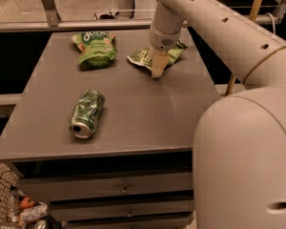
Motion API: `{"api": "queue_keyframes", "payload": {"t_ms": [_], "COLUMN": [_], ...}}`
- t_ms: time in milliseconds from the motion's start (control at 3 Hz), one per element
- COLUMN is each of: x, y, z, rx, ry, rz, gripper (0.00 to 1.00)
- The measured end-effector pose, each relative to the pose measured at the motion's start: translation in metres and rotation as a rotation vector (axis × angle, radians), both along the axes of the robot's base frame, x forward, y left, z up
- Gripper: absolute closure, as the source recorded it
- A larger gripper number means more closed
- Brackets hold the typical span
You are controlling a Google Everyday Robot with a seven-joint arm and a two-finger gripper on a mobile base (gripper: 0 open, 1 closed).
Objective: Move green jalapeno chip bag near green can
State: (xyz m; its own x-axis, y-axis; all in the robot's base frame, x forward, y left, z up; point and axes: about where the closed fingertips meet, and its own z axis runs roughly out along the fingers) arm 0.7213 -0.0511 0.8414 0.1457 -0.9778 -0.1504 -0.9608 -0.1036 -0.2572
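The gripper [157,67] hangs point-down from the arm [205,18] over the far right part of the table [148,123], its tan tip at the near edge of the green jalapeno chip bag [142,57]. Whether it is spread, pressed together or pinching the foil cannot be told from this angle.

The bag lies flat and wrinkled. One part shows to the left of the gripper and another behind it to the right, close to the table's far right corner. Pale lettering runs across its left part, but it cannot be read.

To the left, near the far edge, sits a puffier second green bag [96,46] with rounded white script across its top; no whole word can be made out.

The green can [87,113] lies on its side in the front left part of the table, its silver end facing the front edge. It is well apart from the chip bag, with bare grey tabletop between them and to the can's right.

Below the front edge are drawers [126,190], and a wire basket [9,206] stands at the lower left. The robot's pale body [248,166] fills the right foreground.
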Motion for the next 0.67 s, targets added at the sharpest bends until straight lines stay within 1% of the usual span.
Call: {"api": "queue_keyframes", "payload": {"t_ms": [333, 667], "x": [0.0, -0.002], "y": [0.002, 0.005], "z": [0.004, 0.015], "rx": [0.001, 0.003], "ry": [-0.008, -0.027], "rz": [0.013, 0.029], "gripper": [0.64, 0.88]}}
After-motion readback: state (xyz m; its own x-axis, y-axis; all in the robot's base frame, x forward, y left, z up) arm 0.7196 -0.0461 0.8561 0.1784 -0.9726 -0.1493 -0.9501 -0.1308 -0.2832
